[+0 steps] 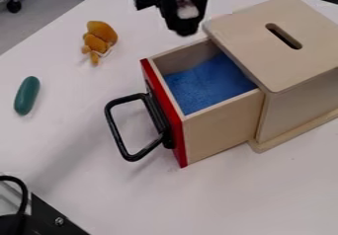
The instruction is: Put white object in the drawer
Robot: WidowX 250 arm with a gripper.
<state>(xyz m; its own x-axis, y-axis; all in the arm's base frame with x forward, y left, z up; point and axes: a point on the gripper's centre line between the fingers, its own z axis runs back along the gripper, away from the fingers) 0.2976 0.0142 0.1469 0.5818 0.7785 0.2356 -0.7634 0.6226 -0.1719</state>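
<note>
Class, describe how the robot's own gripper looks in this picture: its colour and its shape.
The gripper is black all over, with a chunky, angular upper part that juts out to one side and a narrower, rounded lower end. No coloured marking stands out on it.

Pale smooth wooden box, glossy black metal handle, fuzzy blue cloth, smooth green object

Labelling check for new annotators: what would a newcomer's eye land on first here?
The open drawer mid-view, with its red front, black handle and bright blue lining, pulled out of a wooden box. Next, the black gripper above it at the top edge, holding a whitish object. Then an orange-brown toy, upper left.
</note>
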